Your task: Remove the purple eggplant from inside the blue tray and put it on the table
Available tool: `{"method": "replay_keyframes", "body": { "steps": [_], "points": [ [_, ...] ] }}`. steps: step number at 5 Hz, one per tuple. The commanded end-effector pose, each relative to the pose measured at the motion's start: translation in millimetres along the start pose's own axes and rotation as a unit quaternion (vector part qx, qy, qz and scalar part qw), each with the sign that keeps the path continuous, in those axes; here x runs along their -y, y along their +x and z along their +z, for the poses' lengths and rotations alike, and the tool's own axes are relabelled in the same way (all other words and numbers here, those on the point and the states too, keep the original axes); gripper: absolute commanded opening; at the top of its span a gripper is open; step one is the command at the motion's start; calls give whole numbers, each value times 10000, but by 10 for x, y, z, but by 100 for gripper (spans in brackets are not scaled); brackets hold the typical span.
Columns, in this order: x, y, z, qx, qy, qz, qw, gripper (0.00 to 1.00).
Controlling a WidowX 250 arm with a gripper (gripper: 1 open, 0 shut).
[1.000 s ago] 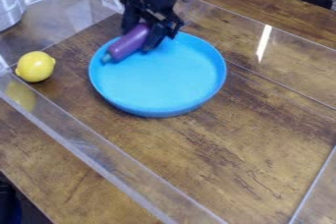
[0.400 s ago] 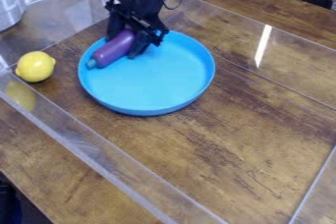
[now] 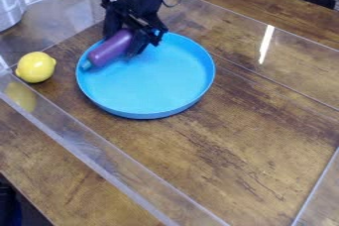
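Purple eggplant (image 3: 111, 50) shows no readable writing beside the claw (image 3: 119, 32).

Partly hidden behind dark blurry gripper (image 3: 125, 28): upper end of small purple toy eggplant (image 3: 110, 51). Fingertips' contact too blurred to tell.

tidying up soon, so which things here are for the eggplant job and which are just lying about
For the job:
- purple eggplant
- blue tray
- wooden table
- claw

Just lying about:
- yellow lemon
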State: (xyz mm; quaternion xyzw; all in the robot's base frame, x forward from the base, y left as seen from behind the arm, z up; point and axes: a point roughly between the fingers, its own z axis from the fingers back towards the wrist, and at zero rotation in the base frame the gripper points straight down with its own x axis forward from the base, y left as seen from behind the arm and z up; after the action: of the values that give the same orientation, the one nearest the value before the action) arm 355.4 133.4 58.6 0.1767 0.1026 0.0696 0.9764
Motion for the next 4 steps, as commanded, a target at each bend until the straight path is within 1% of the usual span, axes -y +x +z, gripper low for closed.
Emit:
{"method": "replay_keyframes", "body": {
  "steps": [1,3,4],
  "points": [
    [-44,-141,479,629,67,67,9980,0],
    [146,-455,659,835,63,-212,9963,0],
    [217,-561,726,911,50,-324,9953,0]
  ]
}}
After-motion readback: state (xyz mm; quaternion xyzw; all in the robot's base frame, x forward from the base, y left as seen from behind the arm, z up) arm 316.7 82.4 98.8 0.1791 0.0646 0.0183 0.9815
